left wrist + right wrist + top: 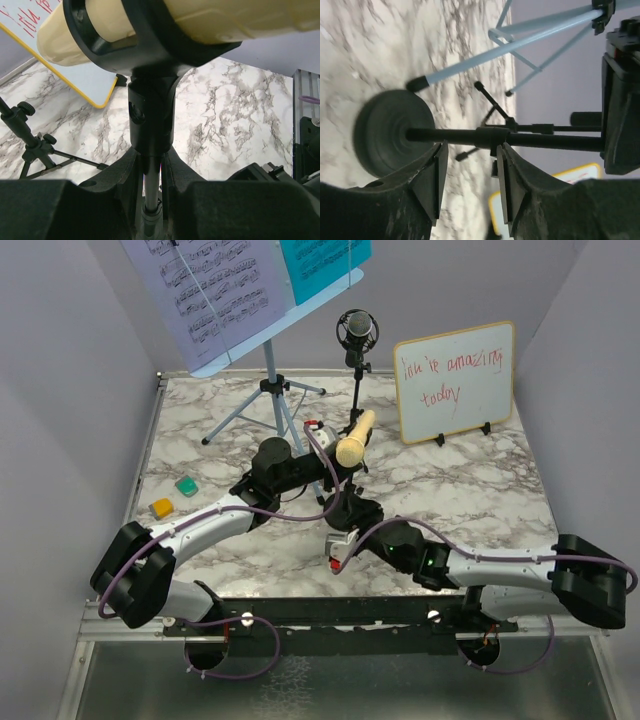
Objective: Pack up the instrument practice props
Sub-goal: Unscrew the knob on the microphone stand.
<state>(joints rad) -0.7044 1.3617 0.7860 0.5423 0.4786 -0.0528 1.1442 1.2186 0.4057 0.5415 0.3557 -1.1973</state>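
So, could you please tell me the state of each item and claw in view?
cream handheld microphone: clipped in its holder, tilted.
black pole: standing on its round base.
left claw: shut on the black pole.
right claw: open, beside the pole's lower part.
music rack: standing, holding printed music sheet and cyan sheet.
studio microphone: upright on its tripod.
whiteboard: propped upright.

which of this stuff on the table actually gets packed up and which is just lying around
To pack:
music stand
printed music sheet
cyan sheet
black studio microphone on its small tripod
cream microphone
black pole with round base

Just lying about:
whiteboard
green block
orange block
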